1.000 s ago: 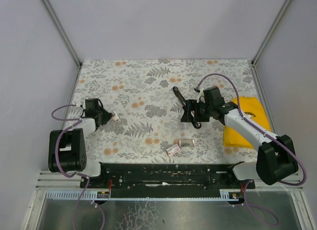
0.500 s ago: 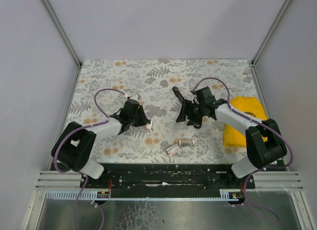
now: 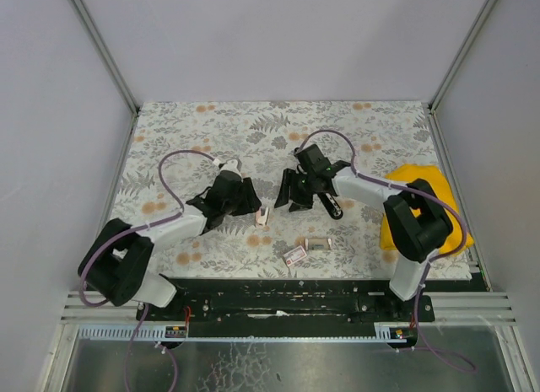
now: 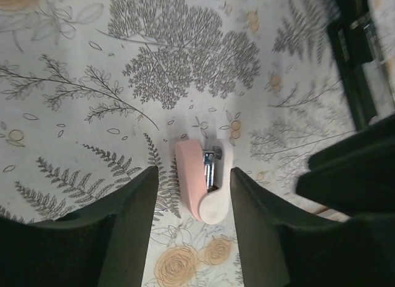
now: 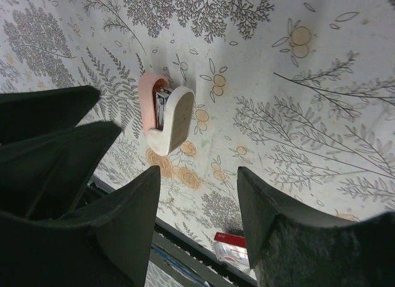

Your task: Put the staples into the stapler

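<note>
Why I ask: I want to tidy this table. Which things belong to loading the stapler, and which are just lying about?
Belongs to the job:
black stapler
red-and-white staple box
small grey strip beside it, likely staples
pink-and-white mini stapler, just beyond the fingertips of the open left gripper, so probably in use

Just lying about:
yellow cloth

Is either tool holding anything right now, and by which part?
Nothing is held. The pink-and-cream item lies free on the table just beyond the open left tool, not gripped; the right tool is open and empty.
</note>
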You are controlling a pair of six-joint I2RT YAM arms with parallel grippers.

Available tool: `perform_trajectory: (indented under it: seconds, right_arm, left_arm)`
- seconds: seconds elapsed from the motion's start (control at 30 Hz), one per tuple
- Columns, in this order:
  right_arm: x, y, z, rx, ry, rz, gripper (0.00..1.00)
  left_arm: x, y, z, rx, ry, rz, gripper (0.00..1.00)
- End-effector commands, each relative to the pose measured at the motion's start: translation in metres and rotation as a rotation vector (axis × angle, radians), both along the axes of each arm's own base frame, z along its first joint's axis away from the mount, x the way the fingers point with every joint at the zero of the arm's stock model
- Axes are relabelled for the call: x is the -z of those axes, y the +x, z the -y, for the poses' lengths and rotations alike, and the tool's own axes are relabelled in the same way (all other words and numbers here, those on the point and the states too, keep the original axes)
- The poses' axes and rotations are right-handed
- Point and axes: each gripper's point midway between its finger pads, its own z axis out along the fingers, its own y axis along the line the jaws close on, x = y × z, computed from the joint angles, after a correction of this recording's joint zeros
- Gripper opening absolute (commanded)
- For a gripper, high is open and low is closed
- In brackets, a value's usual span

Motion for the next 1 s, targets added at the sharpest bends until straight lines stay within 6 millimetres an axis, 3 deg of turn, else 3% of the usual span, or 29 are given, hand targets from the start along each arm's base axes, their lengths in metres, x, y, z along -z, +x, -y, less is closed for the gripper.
perform_trajectory:
  seconds: [0.0,0.27,0.47,0.67,0.8,0.97]
  right_arm:
    - [-0.011,0.014,-0.025,0.009,0.015,0.044,0.59]
    - [0.011,0.019,-0.038,-0.036,-0.084,0.035,0.58]
    - [0.020,0.018,-0.046,-0.064,-0.098,0.021,0.55]
    - [0.027,0.016,-0.052,-0.089,-0.120,0.012,0.53]
    - [0.033,0.012,-0.050,-0.084,-0.147,0.006,0.46]
    - [0.044,0.006,-0.045,-0.073,-0.169,-0.014,0.24]
  left_arm:
    - [-0.026,0.004,-0.019,-0.090,0.004,0.084,0.54]
    - [-0.048,-0.007,-0.044,-0.150,-0.044,0.124,0.72]
    - [-0.058,-0.014,-0.056,-0.184,-0.074,0.154,0.76]
    - [-0.055,-0.018,-0.061,-0.184,-0.073,0.144,0.76]
    - [-0.055,-0.019,-0.061,-0.184,-0.078,0.144,0.76]
    - [-0.055,-0.020,-0.060,-0.174,-0.092,0.144,0.77]
